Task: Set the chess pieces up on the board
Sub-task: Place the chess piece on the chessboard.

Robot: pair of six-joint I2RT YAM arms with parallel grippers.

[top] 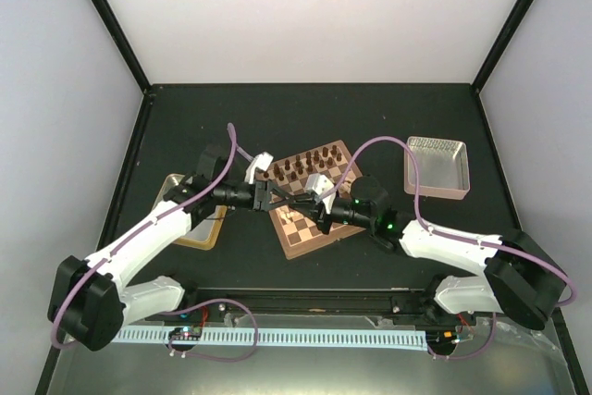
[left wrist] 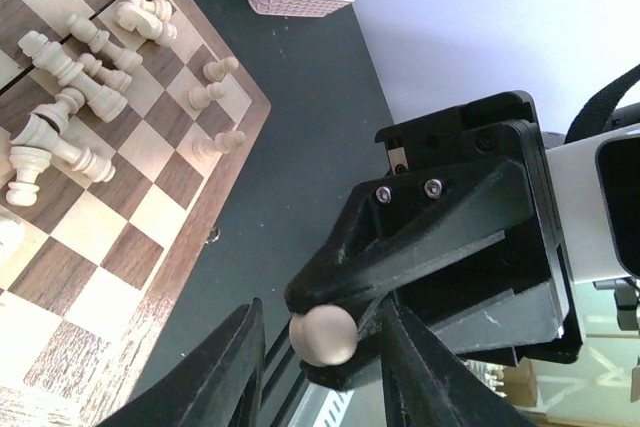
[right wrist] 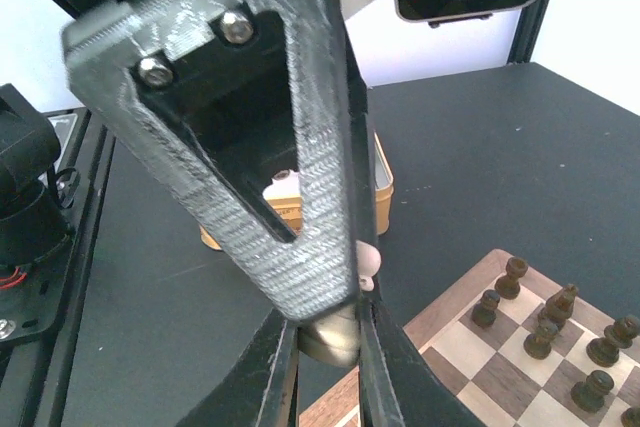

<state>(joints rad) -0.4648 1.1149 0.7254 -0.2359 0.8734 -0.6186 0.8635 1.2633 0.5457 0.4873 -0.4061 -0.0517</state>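
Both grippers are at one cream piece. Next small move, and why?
Probably close the left gripper on the cream chess piece. The right gripper is shut on it, while the left fingers flank its rounded end with gaps on both sides; the right shouldn't release until they pinch it.

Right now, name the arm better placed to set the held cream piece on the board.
Right, probably: the right gripper is shut on the cream piece near the board, while the left gripper only straddles it, gaps showing.
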